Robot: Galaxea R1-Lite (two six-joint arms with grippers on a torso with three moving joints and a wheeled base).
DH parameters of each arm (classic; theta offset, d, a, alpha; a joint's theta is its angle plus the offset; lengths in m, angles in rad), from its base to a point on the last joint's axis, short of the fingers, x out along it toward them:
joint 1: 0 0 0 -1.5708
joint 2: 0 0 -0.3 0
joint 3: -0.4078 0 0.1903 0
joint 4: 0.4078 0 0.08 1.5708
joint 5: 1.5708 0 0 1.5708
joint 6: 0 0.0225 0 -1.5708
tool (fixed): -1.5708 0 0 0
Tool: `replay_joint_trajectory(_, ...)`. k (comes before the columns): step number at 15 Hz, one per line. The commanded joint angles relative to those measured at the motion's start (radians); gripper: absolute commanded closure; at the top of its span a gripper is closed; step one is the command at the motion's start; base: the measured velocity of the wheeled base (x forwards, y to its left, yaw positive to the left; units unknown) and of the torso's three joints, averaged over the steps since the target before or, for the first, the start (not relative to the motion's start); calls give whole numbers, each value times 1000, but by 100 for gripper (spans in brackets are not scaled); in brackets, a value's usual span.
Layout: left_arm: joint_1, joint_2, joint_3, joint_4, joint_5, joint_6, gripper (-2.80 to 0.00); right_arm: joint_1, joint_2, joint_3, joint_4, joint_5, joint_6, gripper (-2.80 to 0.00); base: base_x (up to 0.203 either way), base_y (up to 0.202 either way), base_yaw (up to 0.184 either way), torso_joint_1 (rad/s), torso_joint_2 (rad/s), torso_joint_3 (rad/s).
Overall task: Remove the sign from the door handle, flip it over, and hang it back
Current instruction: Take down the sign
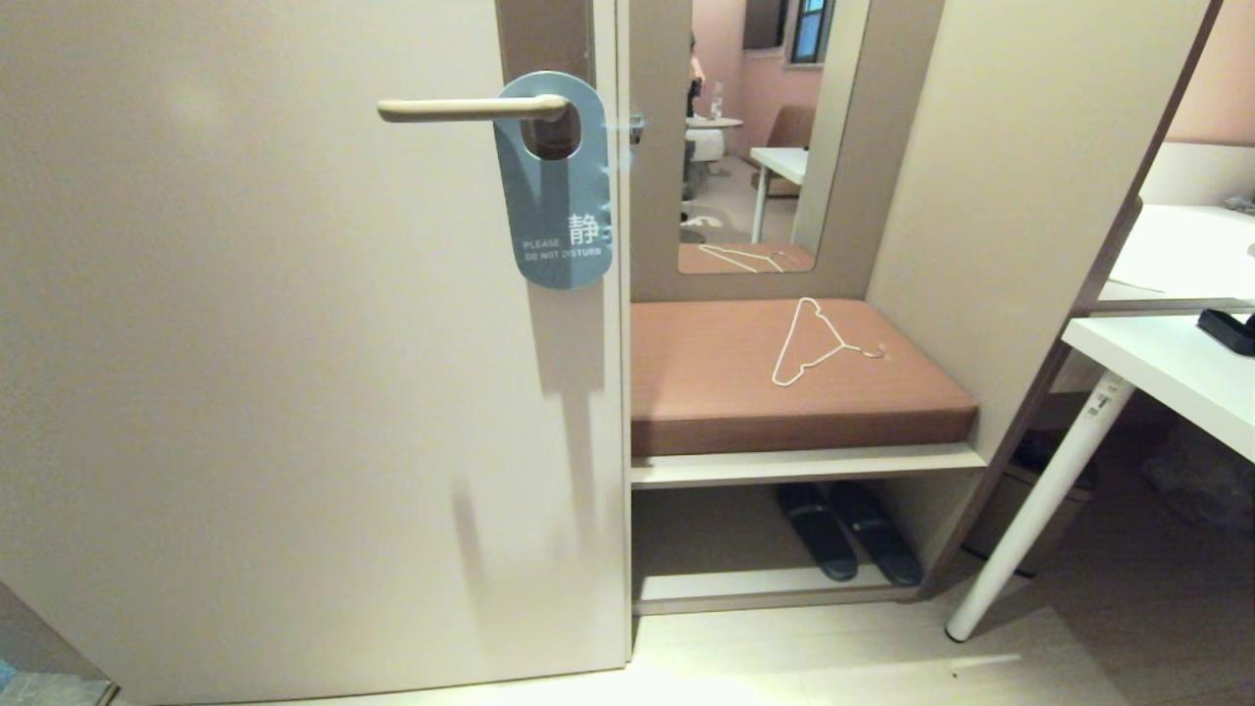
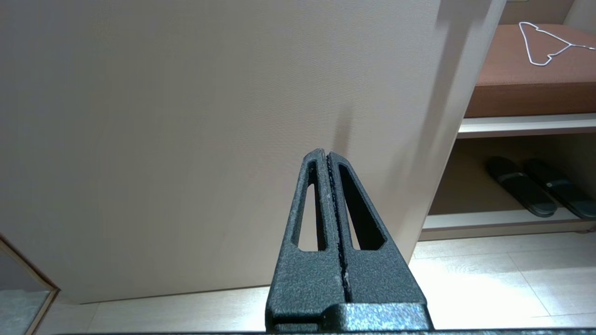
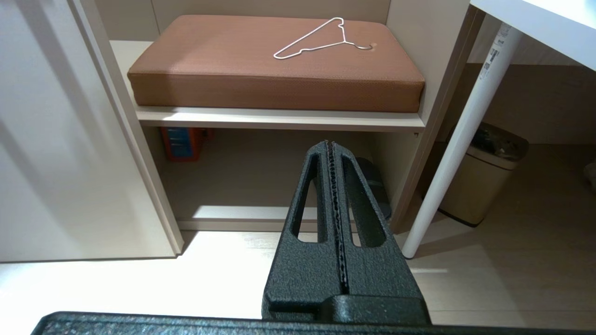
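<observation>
The sign (image 1: 556, 186) hangs on the door handle (image 1: 461, 109), blue-grey "DO NOT DISTURB" face outward, against the door (image 1: 245, 392). The left tool (image 2: 328, 156) and the right tool (image 3: 329, 145) are both clenched, empty and low, well apart from the sign.

The right gripper (image 3: 329, 144), jaws pressed together, points toward a wire hanger (image 3: 321, 39) lying on a brown cushion (image 3: 209, 70).
</observation>
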Motion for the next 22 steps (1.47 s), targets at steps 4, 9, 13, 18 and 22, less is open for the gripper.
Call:
replay_joint_trajectory(4,0,1,0,1,1,-1,0,1,2,0,0,0,0,0,0,0,0,0,0,0)
replay_joint_trajectory(9,0,1,0,-1,1,-1,0,1,2,0,0,0,0,0,0,0,0,0,0,0)
replay_joint_trajectory(13,-1,1,0,-1,1,-1,0,1,2,0,2,0,-2,0,0,0,0,0,0,0)
replay_joint_trajectory(18,0,1,0,0,1,-1,0,0,2,-2,2,0,-2,0,0,0,0,0,0,0)
replay_joint_trajectory(22,0,1,0,0,1,-1,0,1,2,-2,2,0,-2,0,0,0,0,0,0,0)
